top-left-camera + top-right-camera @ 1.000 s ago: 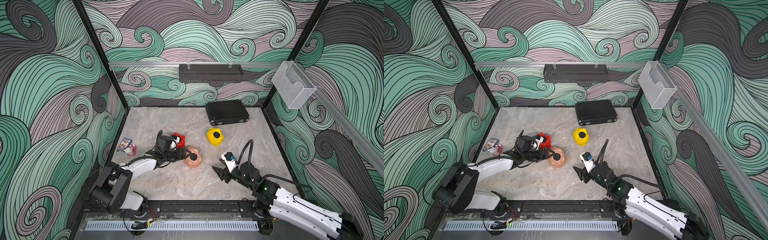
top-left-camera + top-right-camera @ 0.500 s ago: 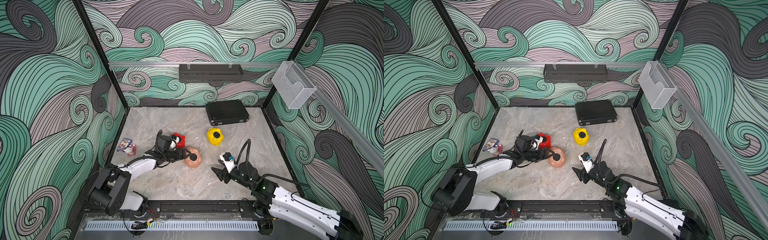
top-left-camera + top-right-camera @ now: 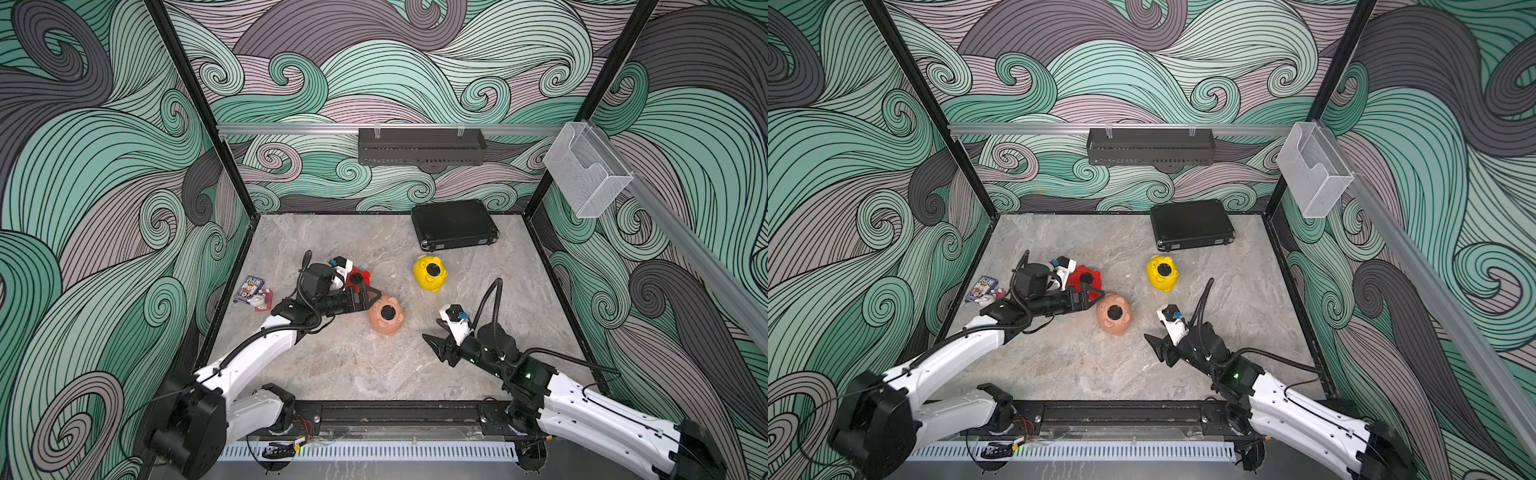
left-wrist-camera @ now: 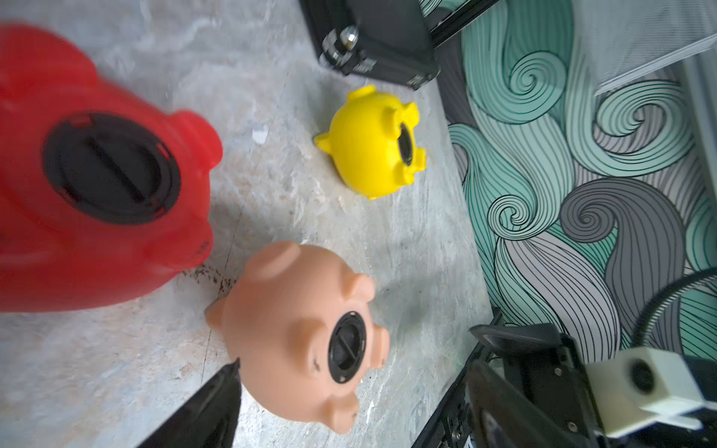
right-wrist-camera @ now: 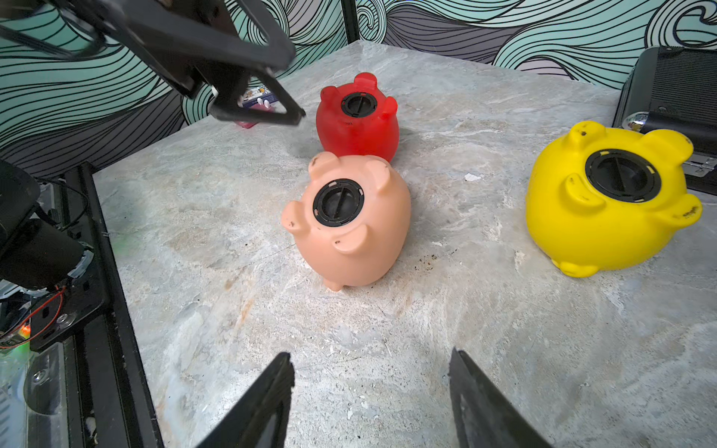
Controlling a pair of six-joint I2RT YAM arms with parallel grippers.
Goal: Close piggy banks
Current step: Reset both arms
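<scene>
Handling is judged as follows: the three piggy banks appear to be hollow moulded plastic, so they are expected to be light, stiff and smooth-skinned, liable to roll or skid when pressed. A hold is best taken across the rounded flanks, below the stubby feet, with the belly plug left clear.

The peach-pink pig point(image 5: 351, 221) is found just ahead of the left gripper point(image 3: 368, 296), close to its fingertips but apart from them. The red pig point(image 5: 357, 120) is found just beside that gripper, slightly behind its tips. The yellow pig point(image 5: 609, 198) lies well beyond it, nearer the black case point(image 3: 455, 224).

All three are turned belly-up, feet pointing upward, a black round plug seated in each belly hole. Snout direction and long axis are hard to tell on such near-spherical bodies.

The left gripper's jaws are seen spread wide, with nothing between them. The right gripper point(image 5: 370, 384) is held partly open and empty, well short of the peach-pink pig.
</scene>
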